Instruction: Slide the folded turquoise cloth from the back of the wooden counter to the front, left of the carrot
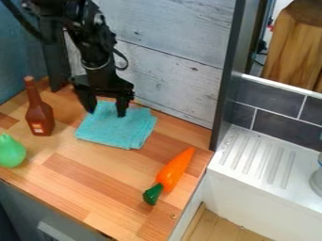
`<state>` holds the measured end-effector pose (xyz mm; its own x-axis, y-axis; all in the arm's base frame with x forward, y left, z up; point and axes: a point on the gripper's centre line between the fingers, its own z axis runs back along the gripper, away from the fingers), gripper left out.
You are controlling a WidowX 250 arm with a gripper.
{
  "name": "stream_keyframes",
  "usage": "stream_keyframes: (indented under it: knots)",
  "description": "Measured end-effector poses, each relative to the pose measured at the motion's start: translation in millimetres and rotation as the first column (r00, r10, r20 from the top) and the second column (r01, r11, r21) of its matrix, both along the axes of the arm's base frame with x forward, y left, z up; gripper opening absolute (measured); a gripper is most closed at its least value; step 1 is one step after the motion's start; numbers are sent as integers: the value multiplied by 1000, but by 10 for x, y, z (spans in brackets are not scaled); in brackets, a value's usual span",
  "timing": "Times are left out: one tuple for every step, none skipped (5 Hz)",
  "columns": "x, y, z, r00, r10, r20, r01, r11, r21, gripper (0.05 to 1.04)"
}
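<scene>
Farthest left lies one green, rounded toy [11,151], cut off by the view's edge, to the left of the cloth and a little nearer the camera. One brown bottle [39,115] with a narrow neck stands upright just left of the cloth, between it and the green toy.

Next comes the one gripper [106,112], black, hanging down over the back part of the cloth. Its two fingers are spread well apart, one toward the cloth's back left corner and the other farther right, with nothing clamped between them; whether their tips touch the fabric I cannot tell.

The single turquoise cloth [116,129] lies folded on the wooden counter [82,176], its layers showing at the right edge. One orange toy carrot [174,170] lies to the right of the cloth and nearer the camera, well apart from it, its one green top [152,194] pointing toward the camera.

Well to the right of the cloth, past one dark upright post [228,80], is one white ridged drainboard [242,176].
</scene>
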<state>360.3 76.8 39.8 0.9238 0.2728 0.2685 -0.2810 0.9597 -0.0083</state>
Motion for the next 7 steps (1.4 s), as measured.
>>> stream_keyframes:
  knots:
    - [1,61,-145,999,36,-2,-36,999,-28,1001]
    - [-61,97,-341,997,75,-33,-75,997,-8,1001]
    - [-198,60,-394,997,68,-36,-68,998,-10,1001]
    - [-366,3,-427,994,53,-94,-54,999,-3,1002]
    - [-628,-121,-416,984,-2,-176,-4,999,-37,1001]
    - [-868,-248,-415,977,-29,-213,16,998,-65,1001]
    - [-973,-369,-430,969,-60,-238,50,998,-48,1001]
